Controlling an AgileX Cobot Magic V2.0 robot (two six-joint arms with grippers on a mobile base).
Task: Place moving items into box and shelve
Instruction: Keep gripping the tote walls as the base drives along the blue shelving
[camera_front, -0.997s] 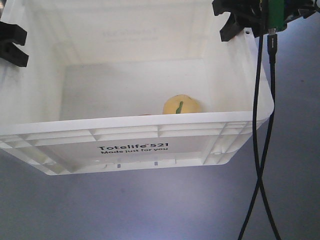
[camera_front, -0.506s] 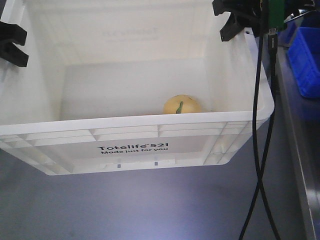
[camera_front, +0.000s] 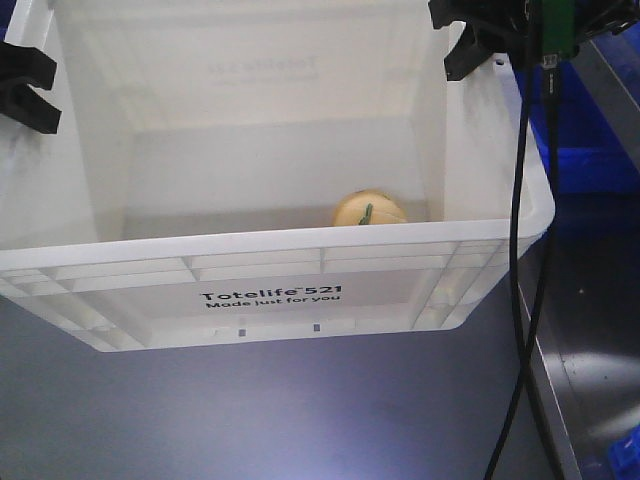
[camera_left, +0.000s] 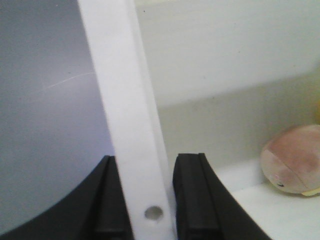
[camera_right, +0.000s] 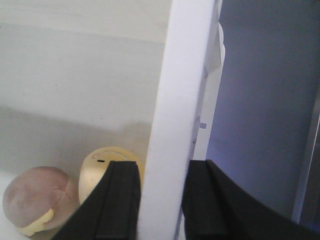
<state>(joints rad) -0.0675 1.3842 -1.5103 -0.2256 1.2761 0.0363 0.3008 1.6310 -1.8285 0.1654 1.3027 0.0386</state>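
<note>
The white box (camera_front: 320, 262), printed "Totelife 521", hangs off the floor between my two arms. My left gripper (camera_front: 25, 85) is shut on its left wall (camera_left: 125, 100), one black finger on each side (camera_left: 145, 165). My right gripper (camera_front: 470, 40) is shut on the right wall (camera_right: 180, 100) in the same way (camera_right: 162, 170). Inside lie two moving items. The yellow ball (camera_front: 369, 210) with a green stripe rests near the right wall (camera_right: 107, 165). The pale pinkish ball (camera_right: 35, 197) sits beside it (camera_left: 295, 165) and is hidden behind the box's front wall in the front view.
Blue bins (camera_front: 590, 130) stand at the right, behind the box's right wall. A grey metal edge (camera_front: 548, 380) runs down the lower right. Black cables (camera_front: 518, 300) hang from my right arm past the box. Grey floor (camera_front: 250, 410) lies below.
The background has slid: blue bins and a metal edge have come into view at the right and moved leftward. The box stays held the same way; the yellow ball shifted slightly.
</note>
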